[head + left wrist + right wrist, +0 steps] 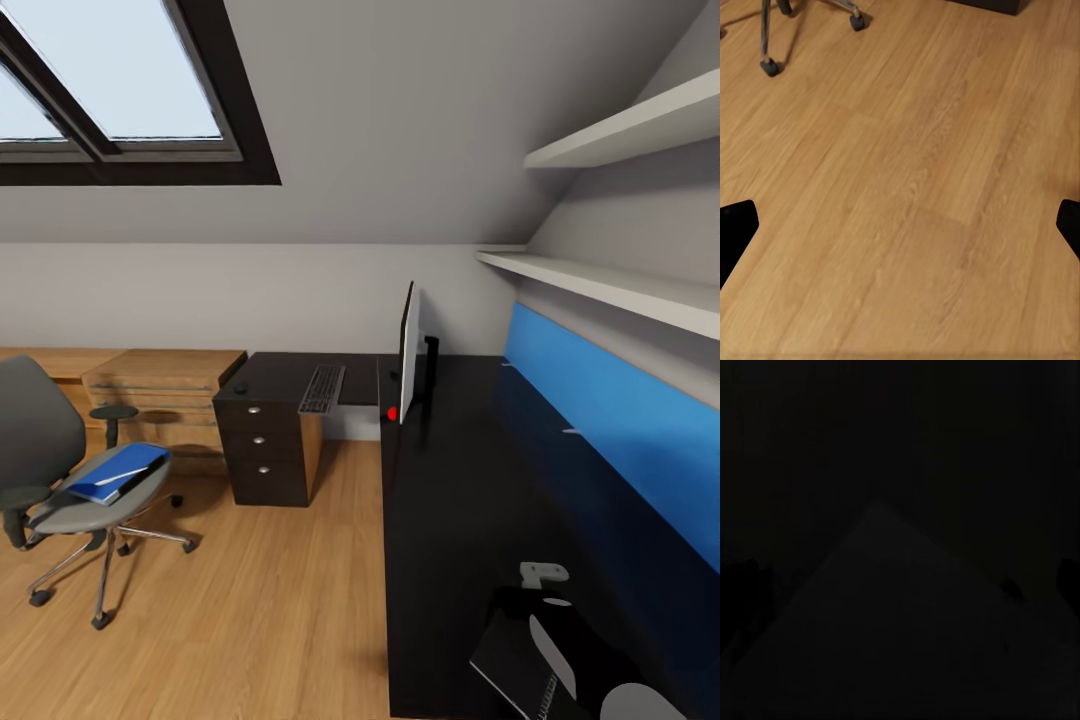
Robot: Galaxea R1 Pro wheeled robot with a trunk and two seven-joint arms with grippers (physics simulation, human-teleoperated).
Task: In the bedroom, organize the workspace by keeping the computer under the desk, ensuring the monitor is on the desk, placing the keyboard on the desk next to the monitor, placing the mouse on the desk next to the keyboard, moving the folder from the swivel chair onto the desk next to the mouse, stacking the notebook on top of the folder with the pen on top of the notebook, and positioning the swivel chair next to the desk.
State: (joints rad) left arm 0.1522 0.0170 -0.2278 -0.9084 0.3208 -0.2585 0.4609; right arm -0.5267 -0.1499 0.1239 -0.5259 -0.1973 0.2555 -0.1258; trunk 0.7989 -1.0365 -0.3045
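Presently the blue folder point(118, 474), pen point(133, 467) atop, is seen on the swivel chair point(62, 470) seat, apart from the counter point(450, 500) bearing monitor point(408, 352) and keyboard point(322, 389); fetching it is judged next, requiring approach; left jaws apart, right jaws' state cannot be told.

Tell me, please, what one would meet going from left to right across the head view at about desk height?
swivel chair with the blue folder on its seat → light-wood chest → black drawer pedestal → keyboard → monitor, seen edge-on → blue wall panel behind the desk.
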